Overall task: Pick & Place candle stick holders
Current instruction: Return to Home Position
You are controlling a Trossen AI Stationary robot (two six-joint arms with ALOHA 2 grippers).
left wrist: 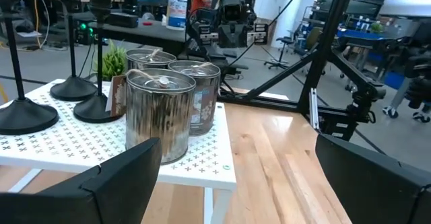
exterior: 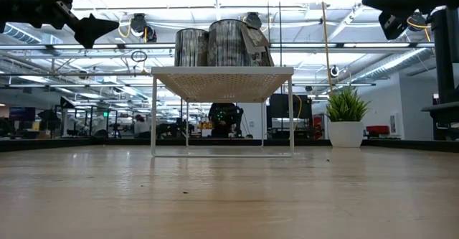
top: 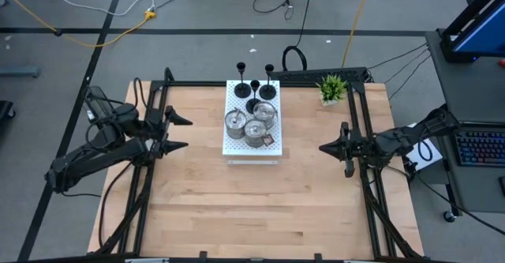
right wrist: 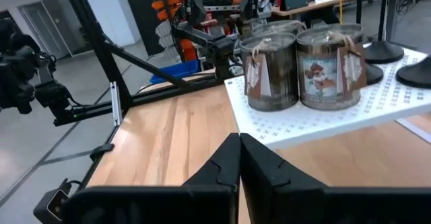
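Three squat silver candle stick holders (top: 254, 124) stand in a cluster on the near half of a white perforated board (top: 233, 148). Three black candle stick holders (top: 254, 91) with thin stems stand by their round bases on its far half. The board stands on thin legs (exterior: 153, 117) at the middle of the table's far edge. My left gripper (top: 188, 133) hangs open, level, left of the board and points at it; the silver holders (left wrist: 161, 113) show ahead of its fingers. My right gripper (top: 321, 147) is shut, level, right of the board, with the silver holders (right wrist: 300, 69) ahead of it.
A small green potted plant (top: 332, 88) stands at the table's far right corner. Black frame rails (top: 364, 137) run along the left and right sides of the wooden table (top: 252, 208). Bare wood lies between the board and the near edge.
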